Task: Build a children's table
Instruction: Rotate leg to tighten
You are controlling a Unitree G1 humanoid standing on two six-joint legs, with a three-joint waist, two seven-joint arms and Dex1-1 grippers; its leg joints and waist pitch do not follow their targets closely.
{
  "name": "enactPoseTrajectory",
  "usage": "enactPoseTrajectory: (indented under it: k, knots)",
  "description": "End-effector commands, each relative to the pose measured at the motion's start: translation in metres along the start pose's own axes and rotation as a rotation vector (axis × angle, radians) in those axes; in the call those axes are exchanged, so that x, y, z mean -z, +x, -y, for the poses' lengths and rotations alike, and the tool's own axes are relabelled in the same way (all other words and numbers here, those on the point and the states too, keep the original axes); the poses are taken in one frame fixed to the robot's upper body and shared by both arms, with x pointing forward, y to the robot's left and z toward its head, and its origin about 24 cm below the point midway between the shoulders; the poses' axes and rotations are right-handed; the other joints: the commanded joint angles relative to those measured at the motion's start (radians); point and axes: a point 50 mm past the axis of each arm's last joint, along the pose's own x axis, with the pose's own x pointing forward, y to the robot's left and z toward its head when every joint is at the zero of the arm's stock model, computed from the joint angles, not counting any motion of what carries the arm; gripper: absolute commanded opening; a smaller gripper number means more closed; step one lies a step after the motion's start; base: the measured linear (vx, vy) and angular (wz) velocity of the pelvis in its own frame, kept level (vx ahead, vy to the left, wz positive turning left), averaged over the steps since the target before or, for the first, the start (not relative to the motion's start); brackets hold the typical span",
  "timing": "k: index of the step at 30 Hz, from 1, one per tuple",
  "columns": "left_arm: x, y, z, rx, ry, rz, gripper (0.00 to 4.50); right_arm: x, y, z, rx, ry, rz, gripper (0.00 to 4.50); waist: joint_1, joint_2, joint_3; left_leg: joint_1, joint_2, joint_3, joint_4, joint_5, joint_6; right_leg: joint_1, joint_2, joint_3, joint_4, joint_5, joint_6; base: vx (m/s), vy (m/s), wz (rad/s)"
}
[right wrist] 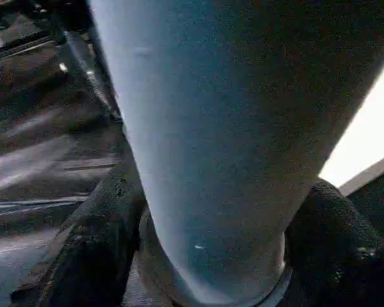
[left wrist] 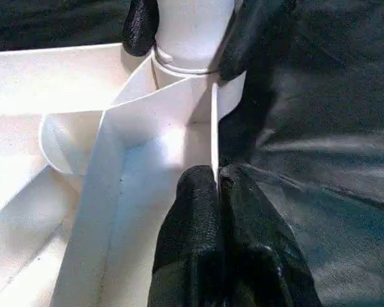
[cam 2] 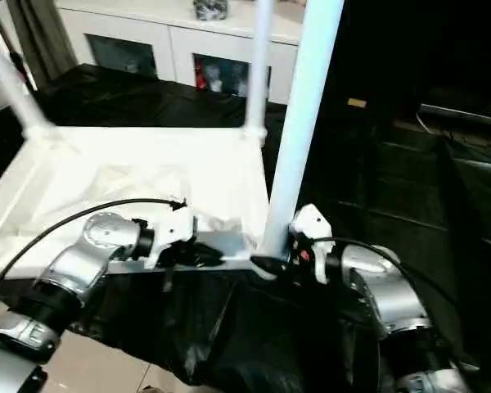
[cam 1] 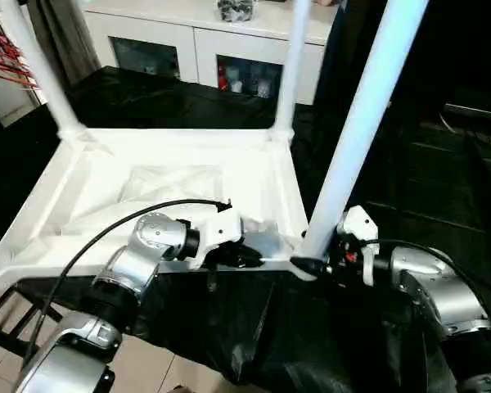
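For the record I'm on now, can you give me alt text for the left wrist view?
The left gripper, its two black fingers shut, pinches the thin white rim of the upside-down children's table beside a corner socket. Beyond it, the right gripper has a black finger on each side of the white leg standing in that socket. Black sheeting lies alongside the table.

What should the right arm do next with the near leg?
Probably press the near leg straight down into its corner socket. The right gripper straddles the leg's base at the socket, while the left gripper pinches the tabletop's rim beside it, steadying it.
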Motion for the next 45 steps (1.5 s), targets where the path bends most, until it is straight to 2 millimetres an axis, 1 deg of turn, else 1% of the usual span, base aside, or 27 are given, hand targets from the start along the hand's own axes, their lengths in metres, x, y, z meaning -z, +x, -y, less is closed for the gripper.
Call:
enactPoseTrajectory:
  k: [1,4,5,9,12,14,16,17,18,19,20,21,22,23,24,25,26,28,30,32,34,35,38,39,41,42,45]
  knots:
    - [-0.001,0.001,0.001,0.029,0.023,-0.026,0.00,-0.003,0.008,-0.010,-0.099,-0.002,-0.003,2.87,0.004,-0.007,-0.058,0.014,0.045,-0.016,-0.073,-0.270,0.034,0.043,-0.054,0.040,-0.062,-0.291,-0.223,0.000,0.000,0.00]
    - [0.000,0.000,0.001,0.029,0.022,-0.031,0.00,-0.003,0.008,-0.012,-0.116,-0.014,-0.012,2.79,0.005,-0.008,-0.061,0.013,0.045,-0.016,-0.070,-0.241,0.038,0.043,-0.054,0.039,-0.057,-0.247,-0.231,0.000,0.000,0.00]
    - [0.001,-0.001,0.001,0.027,0.019,-0.031,0.00,-0.002,0.009,-0.015,-0.131,-0.021,-0.021,2.61,0.006,-0.008,-0.062,0.013,0.044,-0.015,-0.069,-0.233,0.041,0.043,-0.054,0.039,-0.056,-0.237,-0.235,0.000,0.000,0.00]
    - [0.002,-0.001,0.001,0.016,0.019,-0.027,0.00,0.000,0.011,-0.017,-0.139,-0.017,-0.019,2.54,0.007,-0.006,-0.064,0.011,0.044,-0.015,-0.067,-0.210,0.049,0.046,-0.055,0.038,-0.051,-0.209,-0.244,0.000,0.000,0.00]
    - [0.001,0.002,-0.001,-0.016,0.013,-0.018,0.00,0.002,0.015,-0.021,-0.125,0.004,0.001,2.52,0.007,-0.006,-0.062,0.012,0.044,-0.015,-0.067,-0.224,0.048,0.044,-0.054,0.038,-0.054,-0.224,-0.242,0.000,0.000,0.00]
    - [-0.001,0.005,-0.004,-0.068,0.003,-0.009,0.00,0.005,0.021,-0.022,-0.051,0.035,0.035,2.52,0.005,-0.005,-0.060,0.013,0.044,-0.015,-0.069,-0.243,0.038,0.043,-0.055,0.040,-0.058,-0.252,-0.233,0.000,0.000,0.00]
    - [-0.003,0.009,-0.007,-0.121,-0.009,-0.002,0.00,0.008,0.029,-0.019,0.072,0.056,0.050,2.52,0.003,-0.005,-0.058,0.014,0.042,-0.016,-0.072,-0.264,0.027,0.038,-0.055,0.040,-0.063,-0.291,-0.222,0.000,0.000,0.00]
    - [-0.004,0.012,-0.010,-0.153,-0.021,0.004,0.00,0.010,0.033,-0.016,0.148,0.070,0.054,2.52,-0.006,-0.005,-0.054,0.016,0.039,-0.020,-0.076,-0.305,0.002,0.035,-0.056,0.038,-0.073,-0.376,-0.197,0.000,0.000,0.00]
    - [-0.006,0.015,-0.012,-0.181,-0.031,0.014,0.00,0.012,0.037,-0.014,0.215,0.083,0.059,2.52,-0.009,-0.006,-0.053,0.017,0.039,-0.022,-0.076,-0.320,-0.008,0.033,-0.056,0.037,-0.076,-0.409,-0.186,0.000,0.000,0.00]
    - [-0.008,0.020,-0.014,-0.214,-0.039,0.017,0.00,0.014,0.041,-0.011,0.295,0.103,0.060,2.52,-0.012,-0.007,-0.053,0.022,0.037,-0.025,-0.077,-0.347,-0.019,0.030,-0.058,0.035,-0.083,-0.471,-0.162,-0.053,0.005,-0.03]
    - [-0.008,0.020,-0.014,-0.214,-0.039,0.017,0.00,0.014,0.041,-0.011,0.295,0.103,0.060,2.52,-0.014,-0.006,-0.051,0.022,0.036,-0.026,-0.078,-0.357,-0.021,0.029,-0.057,0.034,-0.087,-0.494,-0.152,-0.050,0.009,-0.03]
    - [-0.013,0.032,-0.017,-0.270,-0.052,0.020,0.00,0.017,0.051,-0.008,0.437,0.139,0.057,2.52,-0.019,-0.010,-0.049,0.021,0.035,-0.028,-0.078,-0.374,-0.022,0.027,-0.058,0.032,-0.092,-0.535,-0.132,-0.050,0.009,-0.03]
    - [-0.015,0.036,-0.018,-0.289,-0.059,0.020,0.00,0.016,0.055,-0.007,0.479,0.157,0.063,2.52,-0.021,-0.007,-0.046,0.024,0.034,-0.028,-0.078,-0.390,-0.026,0.022,-0.057,0.031,-0.097,-0.561,-0.124,0.000,0.000,0.00]
    - [-0.017,0.041,-0.019,-0.306,-0.065,0.020,0.00,0.016,0.058,-0.007,0.512,0.174,0.069,2.52,-0.029,-0.008,-0.046,0.026,0.031,-0.035,-0.077,-0.420,-0.030,0.021,-0.058,0.025,-0.104,-0.617,-0.098,0.000,0.000,0.00]
    - [-0.020,0.046,-0.019,-0.320,-0.072,0.024,0.00,0.015,0.063,-0.006,0.548,0.200,0.072,2.52,-0.030,-0.008,-0.046,0.026,0.031,-0.035,-0.077,-0.425,-0.028,0.020,-0.058,0.024,-0.108,-0.628,-0.090,0.000,0.000,0.00]
    - [-0.025,0.056,-0.018,-0.340,-0.079,0.032,0.00,0.011,0.071,-0.007,0.587,0.217,0.069,2.52,-0.032,-0.005,-0.045,0.028,0.031,-0.036,-0.076,-0.438,-0.026,0.015,-0.057,0.025,-0.111,-0.635,-0.086,0.000,0.000,0.00]
    - [-0.031,0.065,-0.017,-0.357,-0.082,0.039,0.00,0.006,0.080,-0.008,0.606,0.210,0.067,2.52,-0.038,-0.006,-0.044,0.028,0.030,-0.037,-0.076,-0.453,-0.030,0.013,-0.055,0.022,-0.112,-0.642,-0.083,0.000,0.000,0.00]
    - [-0.032,0.069,-0.014,-0.346,-0.077,0.045,0.00,0.003,0.084,-0.009,0.596,0.201,0.079,2.52,-0.037,-0.004,-0.046,0.029,0.028,-0.039,-0.075,-0.460,-0.026,0.015,-0.057,0.019,-0.117,-0.653,-0.072,0.000,0.000,0.00]
    - [-0.035,0.073,-0.012,-0.328,-0.070,0.054,0.00,-0.001,0.086,-0.010,0.587,0.175,0.094,2.52,-0.038,-0.003,-0.048,0.023,0.030,-0.039,-0.079,-0.453,-0.014,0.020,-0.056,0.019,-0.116,-0.615,-0.072,0.000,0.000,0.00]
    - [-0.035,0.073,-0.010,-0.309,-0.057,0.058,0.00,-0.004,0.084,-0.010,0.586,0.189,0.138,3.07,-0.035,-0.002,-0.052,0.020,0.034,-0.037,-0.084,-0.430,-0.008,0.023,-0.055,0.025,-0.108,-0.527,-0.097,0.000,0.000,0.00]
    - [-0.033,0.070,-0.011,-0.303,-0.046,0.052,0.00,-0.003,0.081,-0.009,0.581,0.195,0.147,3.21,-0.035,-0.003,-0.052,0.017,0.035,-0.035,-0.085,-0.424,-0.006,0.024,-0.055,0.027,-0.103,-0.493,-0.110,0.000,0.000,0.00]
    - [-0.030,0.066,-0.011,-0.297,-0.038,0.047,0.00,-0.002,0.078,-0.008,0.568,0.186,0.143,3.25,-0.034,-0.003,-0.054,0.015,0.035,-0.033,-0.085,-0.409,-0.003,0.027,-0.054,0.030,-0.097,-0.444,-0.130,0.000,0.000,0.00]
    - [-0.024,0.056,-0.012,-0.286,-0.032,0.035,0.00,0.002,0.066,-0.003,0.563,0.144,0.127,3.70,-0.030,-0.004,-0.057,0.014,0.036,-0.029,-0.084,-0.377,0.006,0.031,-0.053,0.033,-0.089,-0.377,-0.153,0.000,0.000,0.00]
    - [-0.022,0.053,-0.012,-0.278,-0.030,0.031,0.00,0.002,0.062,-0.001,0.555,0.132,0.124,3.70,-0.032,-0.004,-0.058,0.009,0.036,-0.028,-0.083,-0.354,0.012,0.036,-0.054,0.035,-0.083,-0.341,-0.165,0.000,0.000,0.00]
    - [-0.020,0.050,-0.012,-0.267,-0.025,0.029,0.00,0.004,0.058,0.001,0.535,0.122,0.119,3.70,-0.030,-0.005,-0.058,0.012,0.036,-0.024,-0.080,-0.338,0.019,0.035,-0.055,0.037,-0.082,-0.321,-0.179,0.000,0.000,0.00]
    - [-0.017,0.045,-0.011,-0.245,-0.017,0.025,0.00,0.005,0.053,0.001,0.479,0.093,0.104,3.70,-0.028,-0.005,-0.059,0.013,0.036,-0.023,-0.078,-0.331,0.024,0.036,-0.055,0.037,-0.080,-0.316,-0.186,0.000,0.000,0.00]
    - [-0.014,0.038,-0.010,-0.209,-0.005,0.018,0.00,0.007,0.043,-0.002,0.361,0.047,0.080,3.70,-0.026,-0.008,-0.060,0.009,0.036,-0.020,-0.073,-0.307,0.039,0.040,-0.054,0.039,-0.075,-0.287,-0.198,0.000,0.000,0.00]
